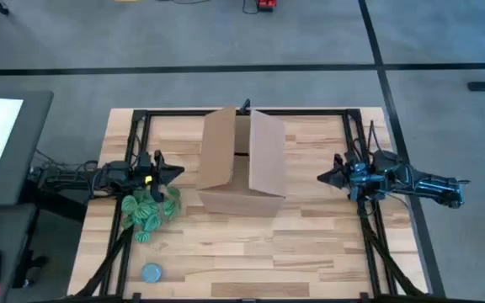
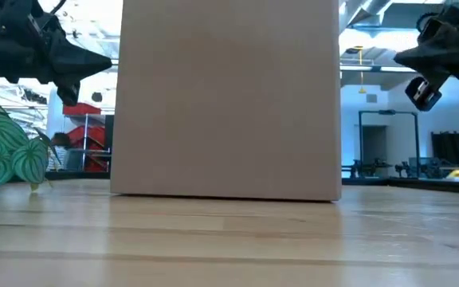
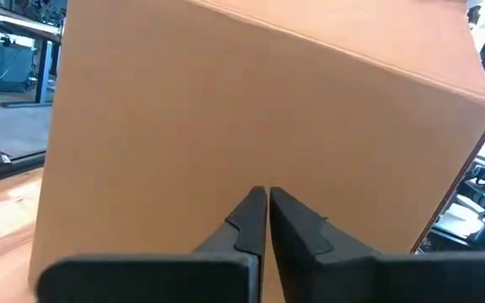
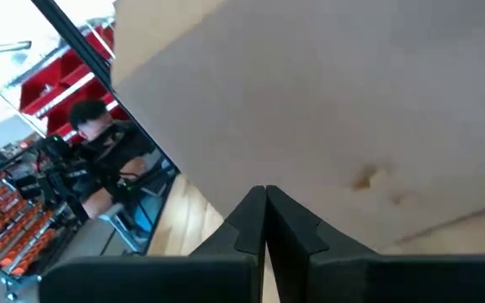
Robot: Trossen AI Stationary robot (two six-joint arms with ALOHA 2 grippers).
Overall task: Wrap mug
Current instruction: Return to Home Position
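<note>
The mug is out of view in every frame. A green patterned bundle point(image 1: 150, 209) lies on the table at the left, beneath and just nearer than my left gripper point(image 1: 179, 173); it also shows in the low view point(image 2: 2, 155). My left gripper point(image 3: 267, 195) hovers shut, pointing at the left wall of the open cardboard box point(image 1: 242, 164). My right gripper point(image 1: 321, 178) hovers shut at the box's right side point(image 4: 265, 192), pointing at its wall. Neither touches anything.
The tall open cardboard box point(image 2: 225, 100) stands in the table's middle between the two arms. A flat grey-blue round disc point(image 1: 151, 272) lies near the front left corner. A person sits beyond the table point(image 4: 99, 139). Bare wood lies along the near edge.
</note>
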